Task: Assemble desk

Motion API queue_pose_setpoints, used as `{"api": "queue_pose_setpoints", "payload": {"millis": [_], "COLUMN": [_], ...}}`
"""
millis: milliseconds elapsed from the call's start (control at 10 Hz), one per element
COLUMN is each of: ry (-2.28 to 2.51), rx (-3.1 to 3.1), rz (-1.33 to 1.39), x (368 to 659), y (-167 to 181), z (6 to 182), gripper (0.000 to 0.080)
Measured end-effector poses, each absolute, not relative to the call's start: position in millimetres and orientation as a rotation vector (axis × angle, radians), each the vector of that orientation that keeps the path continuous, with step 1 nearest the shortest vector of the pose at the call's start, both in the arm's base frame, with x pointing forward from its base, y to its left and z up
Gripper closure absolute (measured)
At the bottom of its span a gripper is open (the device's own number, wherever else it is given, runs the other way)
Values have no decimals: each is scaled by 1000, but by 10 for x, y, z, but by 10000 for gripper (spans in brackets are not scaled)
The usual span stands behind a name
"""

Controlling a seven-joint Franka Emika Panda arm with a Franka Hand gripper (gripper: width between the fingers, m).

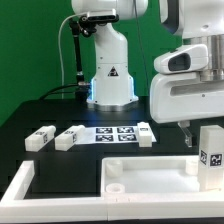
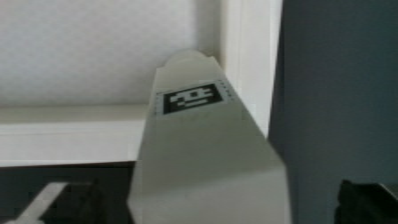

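Note:
The white tabletop panel (image 1: 150, 162) lies flat near the front, rim up. One square white leg (image 1: 212, 158) with a tag stands upright at its corner on the exterior view's right. My gripper (image 1: 212, 135) hangs straight over this leg, jaws open, one finger on each side with a small gap. In the wrist view the leg (image 2: 205, 140) runs down to the panel's rimmed corner (image 2: 249, 50). My gripper (image 2: 205, 208) straddles it, and the dark fingers (image 2: 365, 205) stand clear of its sides. Three more legs (image 1: 40, 137) (image 1: 70, 137) (image 1: 147, 133) lie on the black table behind the panel.
The marker board (image 1: 115, 133) lies between the loose legs. The arm's white base (image 1: 110, 80) stands at the back centre. A white border strip (image 1: 15, 185) edges the table at the exterior view's left front.

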State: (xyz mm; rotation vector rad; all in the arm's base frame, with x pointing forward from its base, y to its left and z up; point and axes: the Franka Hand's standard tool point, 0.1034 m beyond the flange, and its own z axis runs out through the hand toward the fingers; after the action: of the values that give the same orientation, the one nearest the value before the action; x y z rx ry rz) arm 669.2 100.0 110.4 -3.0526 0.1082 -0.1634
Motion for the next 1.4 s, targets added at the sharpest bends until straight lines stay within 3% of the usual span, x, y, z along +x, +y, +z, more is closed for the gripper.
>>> {"api": "queue_pose_setpoints", "payload": {"millis": [100, 200, 300, 400, 500, 1100, 1400], "ry": [139, 139, 163, 282, 410, 1572, 1926], "rx": [-3051, -3051, -3048, -3038, -3024, -2550, -2286], "rz": [-162, -162, -160, -154, -147, -55, 25], "x": [6692, 6692, 6691, 6688, 6688, 6665, 6640], "y": [1000, 997, 1000, 985, 951, 852, 913], "z": [1102, 1101, 1100, 1096, 1089, 1066, 1065], "gripper": [151, 288, 288, 469, 504, 504, 504]}}
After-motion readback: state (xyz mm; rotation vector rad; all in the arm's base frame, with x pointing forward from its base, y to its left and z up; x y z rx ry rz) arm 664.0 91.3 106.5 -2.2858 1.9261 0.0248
